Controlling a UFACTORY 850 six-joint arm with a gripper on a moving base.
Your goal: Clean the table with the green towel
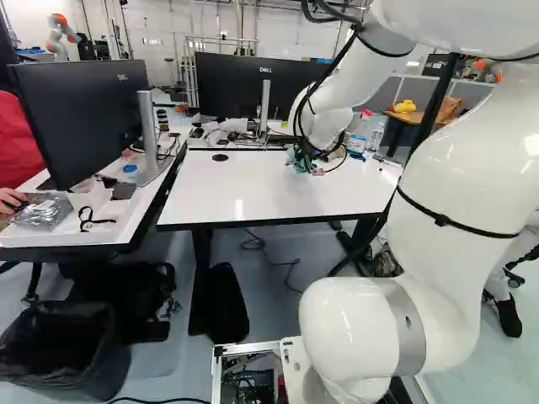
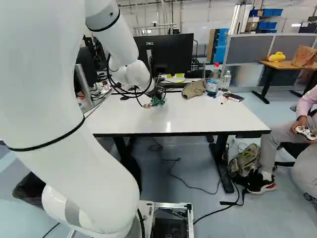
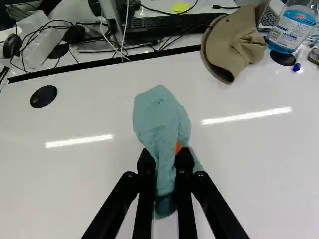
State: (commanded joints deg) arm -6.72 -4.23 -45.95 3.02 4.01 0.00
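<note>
Fingers [image 3: 144, 172] pinch the green towel [image 3: 160, 117] between them over the white surface [image 3: 89, 179]. Beyond it, a tan cap [image 3: 232, 47] sits at the far edge, near a bottle of blue liquid [image 3: 291, 30], while a keyboard [image 3: 172, 23] and a monitor [image 2: 173, 54] sit past that edge

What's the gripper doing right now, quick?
Gripper: closed on the green towel, the cloth pinched between its two fingers and bulging out ahead of them.

White wall [image 1: 153, 23]; grey partitions [image 2: 247, 48] behind wood-topped table [image 2: 285, 65].
</note>
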